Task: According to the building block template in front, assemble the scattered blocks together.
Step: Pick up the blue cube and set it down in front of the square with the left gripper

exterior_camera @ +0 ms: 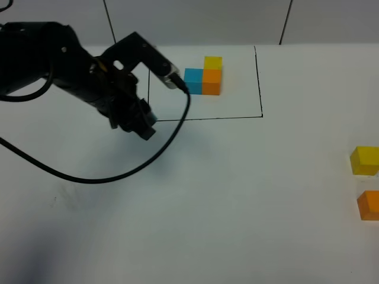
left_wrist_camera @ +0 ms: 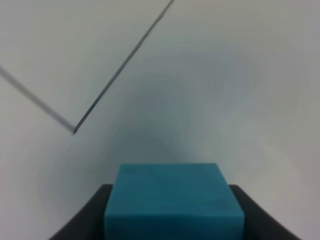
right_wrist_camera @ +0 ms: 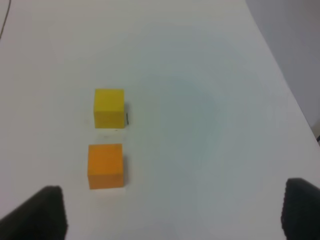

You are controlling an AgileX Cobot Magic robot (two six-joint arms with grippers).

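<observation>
The left gripper (exterior_camera: 144, 126) has its jaws clamped on the blue cube (left_wrist_camera: 174, 200), one jaw on each side face. It hangs beside the near left corner of the drawn frame (exterior_camera: 201, 118). Whether the cube rests on the bench (exterior_camera: 237, 207) or is held just above it, I cannot tell. The template (exterior_camera: 204, 77) sits inside the frame, just to the right of this gripper: blue on the left, orange touching it on the right, yellow above orange in the high view.

The orange cube (exterior_camera: 368, 205) and yellow cube (exterior_camera: 364, 160) lie at the far right edge of the bench, near each other but not touching, a long way from the blue one. The right arm is clearly nearer them. The right gripper (right_wrist_camera: 175, 215) has its jaws wide apart and empty. Both cubes lie ahead of it, off toward one finger, orange the closer. Being cubes, they have no long axis, so I judge that closing the gap between blue and these two is what matters next
</observation>
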